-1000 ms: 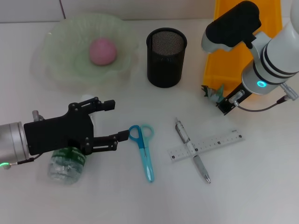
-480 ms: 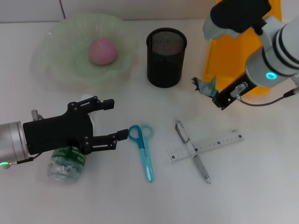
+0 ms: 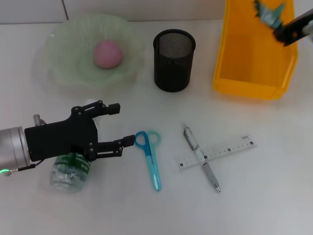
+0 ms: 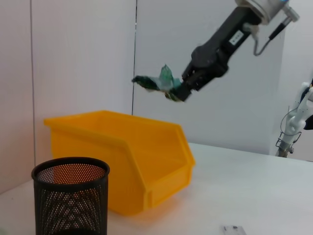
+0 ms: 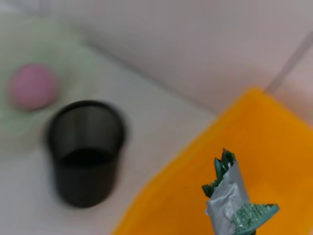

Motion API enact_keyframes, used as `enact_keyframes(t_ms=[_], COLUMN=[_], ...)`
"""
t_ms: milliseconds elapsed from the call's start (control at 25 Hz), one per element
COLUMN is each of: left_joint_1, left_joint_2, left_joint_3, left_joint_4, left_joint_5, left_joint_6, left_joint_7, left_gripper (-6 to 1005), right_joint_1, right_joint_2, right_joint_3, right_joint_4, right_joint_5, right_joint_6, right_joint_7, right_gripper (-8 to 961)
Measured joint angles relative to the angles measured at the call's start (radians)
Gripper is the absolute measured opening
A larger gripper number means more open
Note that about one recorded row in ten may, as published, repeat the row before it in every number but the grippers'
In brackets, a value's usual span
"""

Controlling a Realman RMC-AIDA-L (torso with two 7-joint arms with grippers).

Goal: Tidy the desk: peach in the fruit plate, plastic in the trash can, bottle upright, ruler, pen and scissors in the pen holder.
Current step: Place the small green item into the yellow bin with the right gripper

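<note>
Bottle (image 3: 70, 171), clear plastic with a green band, lying on its side on the white bench (image 3: 264, 196) at the near left, partly covered by the left arm. Left end effector (image 3: 116, 126): black, fingers spread apart, holding nothing, poised low above the bench, one fingertip (image 3: 128, 142) just beside the scissor handles.

Scissors (image 3: 151, 158), blue handles, closed, flat on the bench near centre. Pen (image 3: 200, 156), silver, lying across the clear ruler (image 3: 216, 152) so the two form an X, right of the scissors.

Pen holder (image 3: 174, 60), black wire mesh, upright beyond the scissors; nothing visible inside it in the left wrist view (image 4: 71, 200).

Fruit plate (image 3: 63, 58), pale green and wavy-edged, far left; contains one pink peach (image 3: 107, 53).

Trash can (image 3: 253, 54), an orange open-fronted bin at the far right; its visible interior is bare orange.

Plastic (image 3: 268, 13), a crumpled green-and-silver scrap, held in the air over the far part of the trash can, well above its rim in the left wrist view (image 4: 157, 82). Right end effector (image 3: 282, 33), black, pinching the scrap at one end.
</note>
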Motion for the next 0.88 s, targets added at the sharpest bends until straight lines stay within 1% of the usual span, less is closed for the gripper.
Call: enact_keyframes(t_ms=[120, 240, 400, 440, 560, 880], left_joint_1=[0.0, 0.0, -0.001, 0.0, -0.001, -0.002], left_joint_2=[0.0, -0.001, 0.0, 0.0, 0.0, 0.0], left_joint_3=[0.0, -0.001, -0.003, -0.003, -0.004, -0.004], left_joint_4=[-0.001, -0.001, -0.001, -0.002, -0.002, -0.002], left_joint_5=[0.0, 0.0, -0.001, -0.002, -0.002, -0.003], left_joint_6=[0.0, 0.0, 0.0, 0.0, 0.0, 0.002], left_joint_7=[0.0, 0.0, 0.0, 0.0, -0.001, -0.004], left_gripper=[854, 854, 853, 853, 853, 852], right_joint_1=[0.01, 0.022, 0.058, 0.064, 0.067, 0.083], right_joint_2=[0.0, 0.0, 0.0, 0.0, 0.0, -0.001], right_joint_3=[0.073, 0.095, 0.116, 0.122, 0.121, 0.127], right_joint_4=[0.085, 0.202, 0.327, 0.342, 0.355, 0.365], right_joint_5=[-0.013, -0.011, -0.011, -0.01, 0.003, 0.038], right_joint_6=[0.07, 0.158, 0.236, 0.252, 0.277, 0.278], right_joint_7=[-0.029, -0.045, -0.046, -0.046, -0.049, -0.077], right_gripper=[102, 104, 107, 108, 166, 320])
